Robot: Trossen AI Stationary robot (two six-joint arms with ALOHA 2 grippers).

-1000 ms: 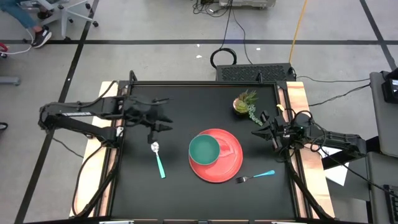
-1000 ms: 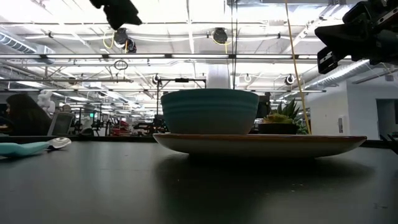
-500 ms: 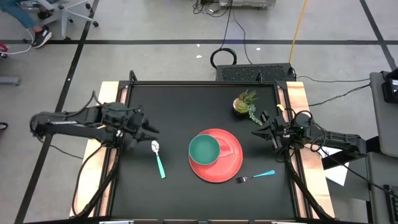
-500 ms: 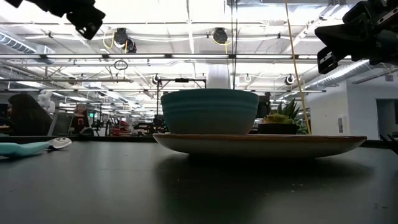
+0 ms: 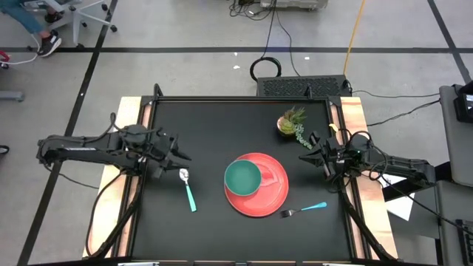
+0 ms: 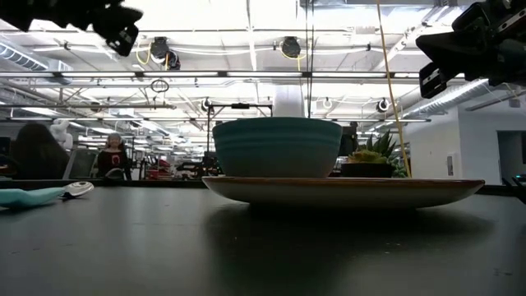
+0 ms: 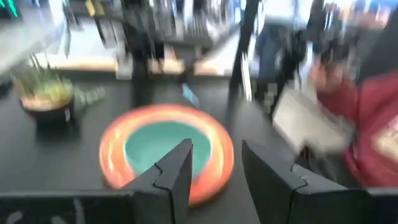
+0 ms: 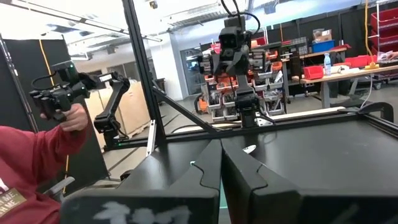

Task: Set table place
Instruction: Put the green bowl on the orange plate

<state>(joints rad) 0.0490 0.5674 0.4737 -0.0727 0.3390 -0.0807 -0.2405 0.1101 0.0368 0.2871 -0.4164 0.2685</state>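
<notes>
Hovering over the table's (image 5: 222,118) left edge, the left gripper (image 5: 176,155) holds nothing, its fingers (image 7: 177,171) parted, with the spoon (image 5: 188,188) lying just ahead of its tips. Beyond the spoon sits the red plate (image 5: 273,192) carrying the teal bowl (image 5: 242,177), the fork (image 5: 304,209) beside it. At the opposite edge the right gripper (image 5: 309,154) waits empty, fingers (image 8: 245,171) pressed together, near the potted plant (image 5: 291,122).

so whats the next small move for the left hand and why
Probably reach forward over the spoon, to take it. The left hand is open, empty, beside the spoon; bowl sits on plate, fork to its right.
</notes>
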